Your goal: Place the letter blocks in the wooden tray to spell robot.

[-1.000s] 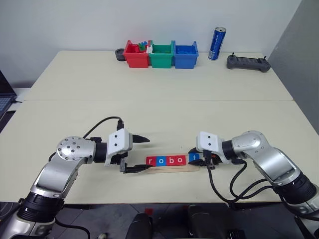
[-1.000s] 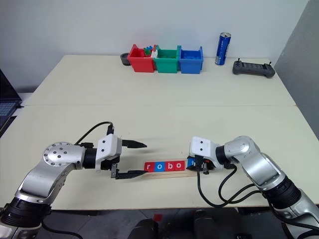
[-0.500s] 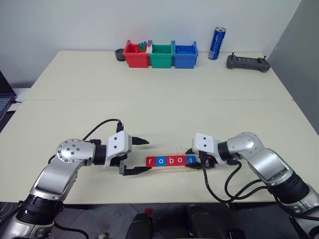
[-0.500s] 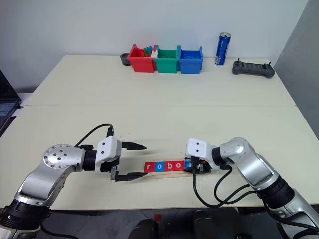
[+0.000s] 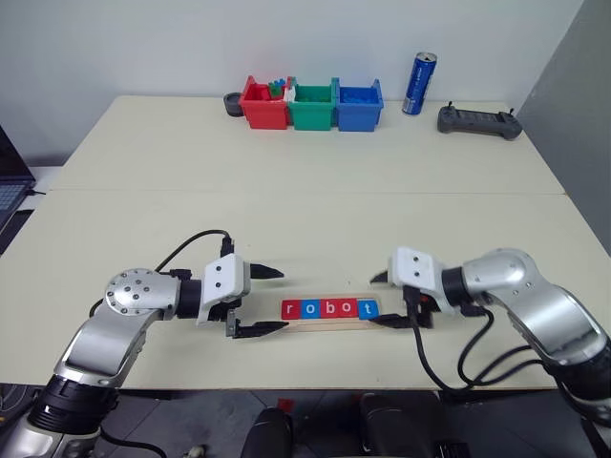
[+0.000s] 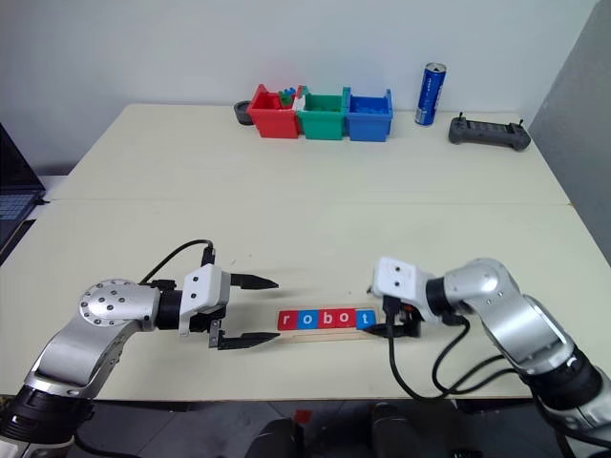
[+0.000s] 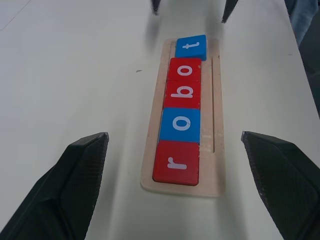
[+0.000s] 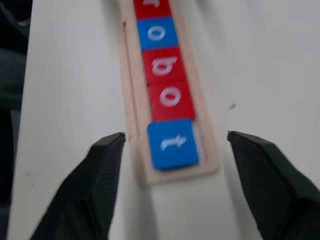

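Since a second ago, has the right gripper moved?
Yes. The right gripper has backed off to the right, away from the t block, which now sits free in the tray.

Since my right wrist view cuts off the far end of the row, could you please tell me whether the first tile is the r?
Observer: Yes, a red r tile sits at that end of the wooden tray, so the five tiles read robot.
Operator: Thank you. Where is the left gripper?
Observer: The left gripper is just off the r end of the tray, its fingers wide apart and holding nothing.
Operator: Is anything else standing near the tray?
Observer: No. The row of bins, a blue can and a black controller stand along the table's far edge.
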You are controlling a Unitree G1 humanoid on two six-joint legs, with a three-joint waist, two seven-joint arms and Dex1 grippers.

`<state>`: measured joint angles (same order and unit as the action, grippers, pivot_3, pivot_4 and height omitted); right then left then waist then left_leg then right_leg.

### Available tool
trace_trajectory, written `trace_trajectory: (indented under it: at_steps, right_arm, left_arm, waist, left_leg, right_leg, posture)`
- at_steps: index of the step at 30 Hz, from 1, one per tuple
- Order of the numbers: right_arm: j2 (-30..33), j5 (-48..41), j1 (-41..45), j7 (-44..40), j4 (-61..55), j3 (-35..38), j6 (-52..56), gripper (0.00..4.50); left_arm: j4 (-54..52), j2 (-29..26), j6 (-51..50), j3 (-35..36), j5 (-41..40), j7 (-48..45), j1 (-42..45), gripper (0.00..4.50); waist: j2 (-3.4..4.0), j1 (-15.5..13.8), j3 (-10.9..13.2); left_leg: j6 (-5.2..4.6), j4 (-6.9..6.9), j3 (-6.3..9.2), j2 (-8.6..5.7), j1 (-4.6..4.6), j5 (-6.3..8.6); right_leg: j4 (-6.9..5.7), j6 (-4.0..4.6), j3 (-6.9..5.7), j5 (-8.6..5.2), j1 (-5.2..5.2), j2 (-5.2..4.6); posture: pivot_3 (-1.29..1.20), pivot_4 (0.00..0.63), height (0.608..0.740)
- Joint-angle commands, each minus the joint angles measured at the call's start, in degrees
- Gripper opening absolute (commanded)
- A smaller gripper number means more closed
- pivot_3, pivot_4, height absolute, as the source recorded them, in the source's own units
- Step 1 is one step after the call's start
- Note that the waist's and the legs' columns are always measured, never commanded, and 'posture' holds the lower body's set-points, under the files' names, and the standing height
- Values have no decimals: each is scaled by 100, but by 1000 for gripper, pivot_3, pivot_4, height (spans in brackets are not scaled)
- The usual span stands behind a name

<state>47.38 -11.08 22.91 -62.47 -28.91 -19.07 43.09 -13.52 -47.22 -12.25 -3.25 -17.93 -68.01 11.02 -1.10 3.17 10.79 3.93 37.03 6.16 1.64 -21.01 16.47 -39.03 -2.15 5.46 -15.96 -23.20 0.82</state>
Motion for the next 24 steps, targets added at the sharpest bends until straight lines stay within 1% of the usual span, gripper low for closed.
trace_trajectory:
  at_steps: [1, 6, 7, 13, 18, 24]
  right_arm:
    - [17, -222, -106, 44, -432, 122, 44, 2093]
    - [-150, -23, -153, 263, -218, -241, -67, 256]
    - [-165, -6, -146, 291, -190, -274, -64, 18]
    - [-297, 164, -39, 456, 116, -451, -147, 18]
    - [-504, 90, 72, 523, 211, -411, -36, 18]
    - [-584, 49, 98, 568, 284, -388, -6, 18]
  left_arm:
    - [-128, -59, 17, 130, -45, 45, 18, 4500]
    - [-141, -23, -78, 49, -43, 41, 187, 4500]
    - [-136, -25, -87, 48, -45, 32, 209, 4500]
    - [-146, 15, -149, -4, -23, 47, 303, 4500]
    - [-206, 16, -179, 12, -38, 72, 259, 4500]
    - [-129, 0, -84, 56, -44, 54, 175, 4500]
  waist:
    - [0, 12, 0]
    - [0, 16, 0]
    - [0, 13, 0]
    - [0, 11, 0]
    - [0, 14, 0]
    - [0, 10, 0]
  left_leg:
    - [0, 0, 0, 0, 0, 0]
    - [0, 2, -2, 3, 4, 0]
    - [0, 3, -3, 2, 4, 0]
    - [0, 2, -3, 1, 2, 0]
    - [0, 2, -2, 2, 2, 0]
    - [0, 2, -2, 1, 1, 0]
  right_leg:
    - [-1, 0, 0, 0, 0, 0]
    - [-2, -1, 3, 0, 1, 4]
    - [-2, -1, 3, 0, 1, 4]
    - [1, 0, 3, 0, 0, 2]
    - [-1, 0, 2, 0, 0, 3]
    - [-1, 0, 3, 0, 0, 2]
  posture:
    - [0, 150, 740]
    - [0, 150, 740]
    - [0, 150, 740]
    - [0, 150, 740]
    - [0, 150, 740]
    - [0, 150, 740]
